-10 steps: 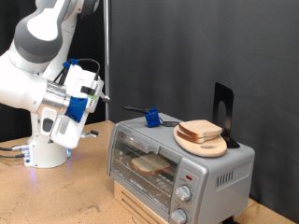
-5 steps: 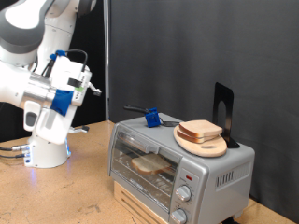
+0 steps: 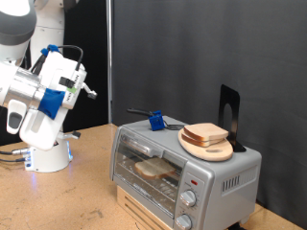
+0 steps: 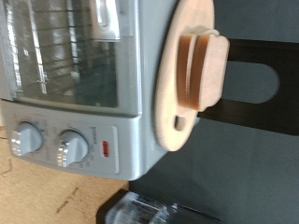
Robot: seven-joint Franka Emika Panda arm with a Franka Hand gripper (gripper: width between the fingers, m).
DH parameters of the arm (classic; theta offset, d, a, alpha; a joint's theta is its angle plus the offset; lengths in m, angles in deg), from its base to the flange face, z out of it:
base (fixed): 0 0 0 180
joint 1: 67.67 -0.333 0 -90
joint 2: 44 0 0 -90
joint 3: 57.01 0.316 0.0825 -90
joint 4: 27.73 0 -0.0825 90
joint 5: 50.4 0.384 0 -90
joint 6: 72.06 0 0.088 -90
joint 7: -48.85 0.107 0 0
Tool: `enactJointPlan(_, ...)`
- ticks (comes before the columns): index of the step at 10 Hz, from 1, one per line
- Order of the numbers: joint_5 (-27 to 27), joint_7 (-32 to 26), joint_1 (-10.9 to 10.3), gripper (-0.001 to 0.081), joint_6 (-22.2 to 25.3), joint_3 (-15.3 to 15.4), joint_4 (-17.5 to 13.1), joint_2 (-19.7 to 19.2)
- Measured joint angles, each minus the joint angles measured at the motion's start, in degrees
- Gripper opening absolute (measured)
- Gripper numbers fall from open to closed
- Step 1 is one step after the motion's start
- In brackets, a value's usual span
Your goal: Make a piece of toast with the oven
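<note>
The silver-grey oven (image 3: 187, 168) stands at the exterior view's lower right with its glass door shut. A slice of toast (image 3: 155, 171) lies on the wire rack inside. More bread slices (image 3: 205, 133) rest on a round light-wood board (image 3: 213, 150) on the oven's top. My gripper (image 3: 87, 92) is in the air at the exterior view's left, well away from the oven, with nothing seen between its fingers. The wrist view shows the oven's door (image 4: 70, 56), its knobs (image 4: 67, 149), the board (image 4: 173, 112) and the bread (image 4: 204, 65); the gripper does not show clearly there.
A blue-handled tool (image 3: 153, 120) lies on the oven's top near its back. A black stand (image 3: 228, 113) rises behind the board. The oven sits on a wooden crate (image 3: 144, 213). The arm's white base (image 3: 48, 153) stands on the wooden table (image 3: 58, 196).
The arm has swung up and towards the exterior view's left, taking the gripper further from the oven. The oven, toast and board have not moved.
</note>
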Motion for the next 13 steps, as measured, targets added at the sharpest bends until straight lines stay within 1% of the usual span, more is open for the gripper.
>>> enactJointPlan(2,-7.07,4.33,-3.36,0.0682,-4.39,0.26,-4.04,-8.77)
enactJointPlan(3,-9.36,5.39,-5.10,0.0682,-5.65,-0.23,-5.34,-12.31)
enactJointPlan(4,-11.07,5.87,-6.82,0.0682,-6.08,-0.97,-6.76,-16.70)
enactJointPlan(6,-11.06,6.94,-6.90,0.0682,-6.15,-0.96,-6.59,-16.26)
enactJointPlan(7,-11.04,9.29,-7.73,0.0682,-6.48,-0.96,-6.62,-16.61)
enactJointPlan(8,-11.04,11.53,-9.53,0.0682,-8.70,-1.02,-6.63,-17.50)
enactJointPlan(10,-11.87,14.91,-14.87,0.0682,-12.11,-2.04,-7.49,-20.99)
enactJointPlan(12,-12.31,15.03,-19.81,0.0682,-13.90,-3.70,-8.92,-25.88)
enactJointPlan(13,-12.82,15.03,-22.23,0.0682,-16.23,-4.72,-9.29,-28.09)
